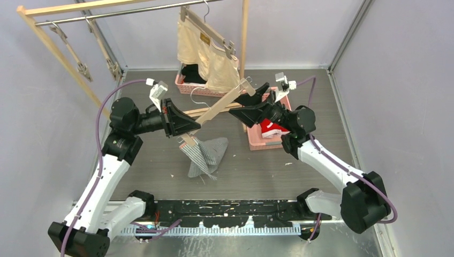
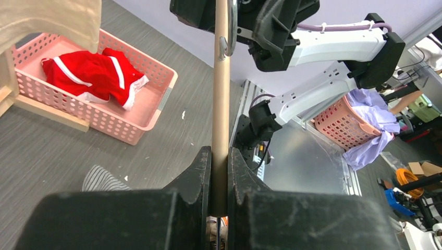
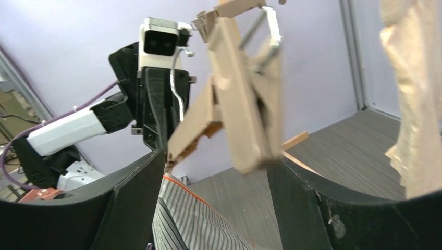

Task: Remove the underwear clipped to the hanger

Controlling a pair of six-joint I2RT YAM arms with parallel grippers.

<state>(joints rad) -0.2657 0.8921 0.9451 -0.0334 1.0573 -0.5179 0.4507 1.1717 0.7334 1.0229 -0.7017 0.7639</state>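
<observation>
My left gripper is shut on the wooden bar of a clip hanger, held tilted above the table; the bar runs up between its fingers in the left wrist view. The grey-and-white striped underwear hangs from the hanger's lower left clip and its bottom rests on the table. My right gripper is open around the hanger's upper right clip, which holds no cloth. The red underwear lies in a pink basket. The beige underwear hangs clipped to a second hanger on the rail.
A second pink basket with black clothes stands at the back under the beige piece. A wooden rack with a metal rail spans the back; its right post stands close behind the held hanger. Empty clip hangers hang at left.
</observation>
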